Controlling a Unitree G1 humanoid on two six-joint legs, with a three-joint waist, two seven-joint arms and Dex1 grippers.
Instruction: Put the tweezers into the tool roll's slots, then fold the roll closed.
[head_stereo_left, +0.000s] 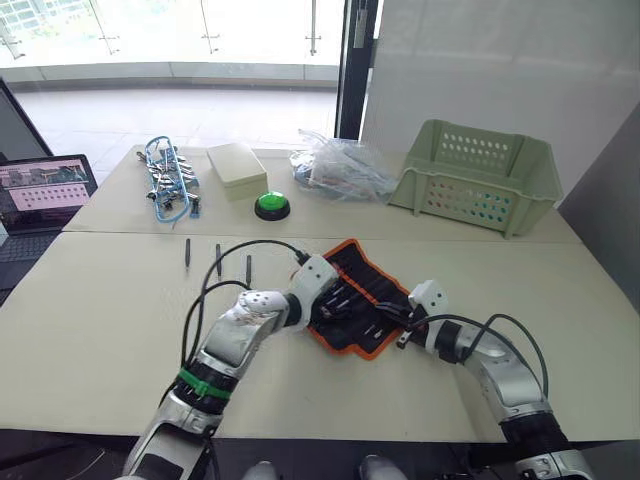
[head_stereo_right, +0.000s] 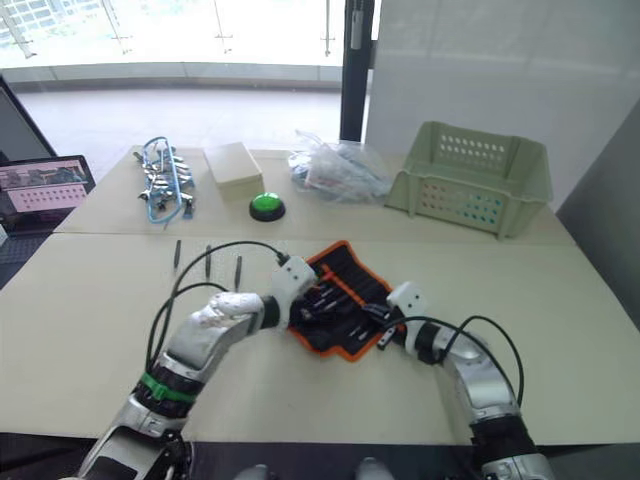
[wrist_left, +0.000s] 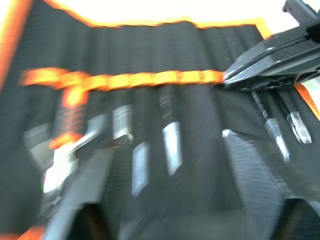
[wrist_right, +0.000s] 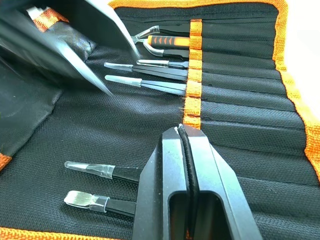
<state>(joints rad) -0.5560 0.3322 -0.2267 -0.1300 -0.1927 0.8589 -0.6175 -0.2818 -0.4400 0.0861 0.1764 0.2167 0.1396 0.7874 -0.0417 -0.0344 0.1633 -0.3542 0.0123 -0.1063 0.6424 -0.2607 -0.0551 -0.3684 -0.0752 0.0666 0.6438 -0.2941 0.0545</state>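
Observation:
The tool roll (head_stereo_left: 362, 268) lies open on the table's middle, black fabric with orange edging. Several tweezers (wrist_right: 150, 82) sit in its slots, their tips sticking out. Three more tweezers (head_stereo_left: 218, 258) lie side by side on the bare table to the roll's left. My left gripper (head_stereo_left: 335, 300) hovers open over the roll's left half, with a finger (wrist_left: 95, 195) on either side of the slotted tips. Over the roll's right part, my right gripper (wrist_right: 180, 131) is shut, its tips resting on the orange band (wrist_right: 191, 95) with two slotted tweezers beside it.
A green basket (head_stereo_left: 480, 175) stands at the back right. Along the back are a clear plastic bag (head_stereo_left: 340, 165), a green button (head_stereo_left: 271, 205), a beige box (head_stereo_left: 237, 165) and a blue-corded tool cluster (head_stereo_left: 168, 180). A laptop (head_stereo_left: 45, 190) sits at the left edge.

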